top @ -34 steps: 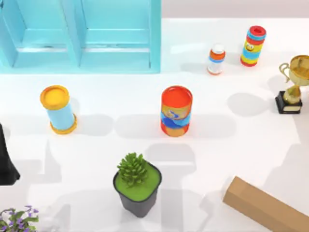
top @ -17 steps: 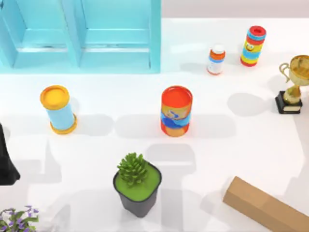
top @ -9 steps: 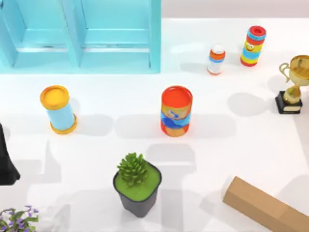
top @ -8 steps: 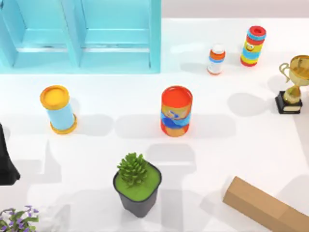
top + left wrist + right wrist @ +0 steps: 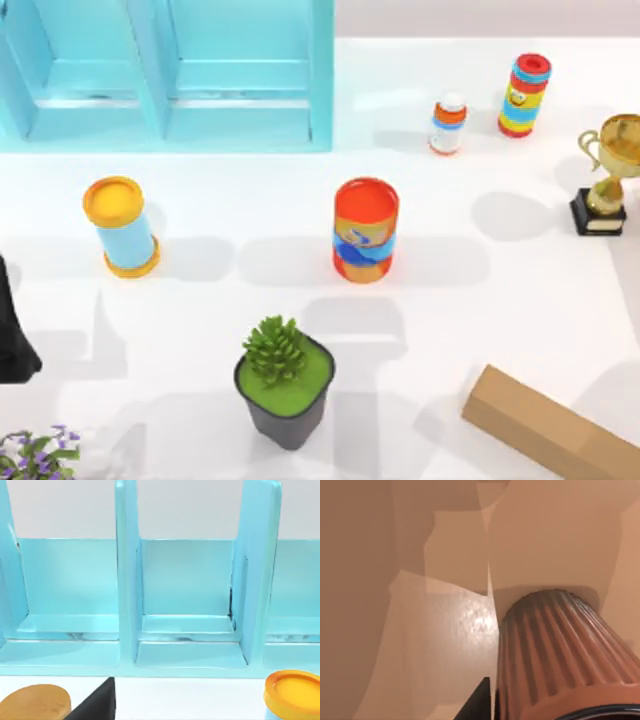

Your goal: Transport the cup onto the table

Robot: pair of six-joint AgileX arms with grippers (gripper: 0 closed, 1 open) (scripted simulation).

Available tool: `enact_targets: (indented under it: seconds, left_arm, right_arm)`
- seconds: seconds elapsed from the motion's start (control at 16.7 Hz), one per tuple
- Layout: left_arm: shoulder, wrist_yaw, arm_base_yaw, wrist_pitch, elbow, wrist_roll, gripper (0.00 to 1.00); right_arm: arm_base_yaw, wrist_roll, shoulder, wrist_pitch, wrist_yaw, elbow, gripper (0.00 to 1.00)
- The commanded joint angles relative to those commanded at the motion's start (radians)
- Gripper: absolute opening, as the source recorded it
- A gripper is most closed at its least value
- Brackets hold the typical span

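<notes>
Close in, the right gripper [image 5: 479, 702] sits just beside the ribbed cup [image 5: 555, 650]. The cup stands upright on a tan floor hemmed by tan walls, apparently a storage nook, and is not yet on the white table [image 5: 500, 300]. Whether the pincer has clenched on it cannot be told. Farther off, bare surface between the plant pot [image 5: 285, 385] and the cardboard box [image 5: 550, 430] offers landing room. The left arm [image 5: 12, 330] is parked at the table's left edge.

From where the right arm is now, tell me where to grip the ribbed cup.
Take the cup by its ribbed side wall just under the rim, one claw finger on each flank. It tapers away from the rim, so a lower hold could probably slip.
</notes>
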Motion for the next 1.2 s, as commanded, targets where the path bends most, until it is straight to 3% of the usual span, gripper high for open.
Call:
enact_targets:
  seconds: [0.36, 0.96, 1.2]
  left_arm:
    - [0.0, 0.0, 0.0, 0.0, 0.0, 0.0, 1.0]
    - [0.0, 0.0, 0.0, 0.0, 0.0, 0.0, 1.0]
    - [0.0, 0.0, 0.0, 0.0, 0.0, 0.0, 1.0]
  right_arm:
    - [0.0, 0.0, 0.0, 0.0, 0.0, 0.0, 0.02]
    - [-0.002, 0.003, -0.004, -0.003, 0.0, 0.0, 0.0]
    - [-0.014, 0.062, -0.068, -0.087, 0.002, 0.016, 0.0]
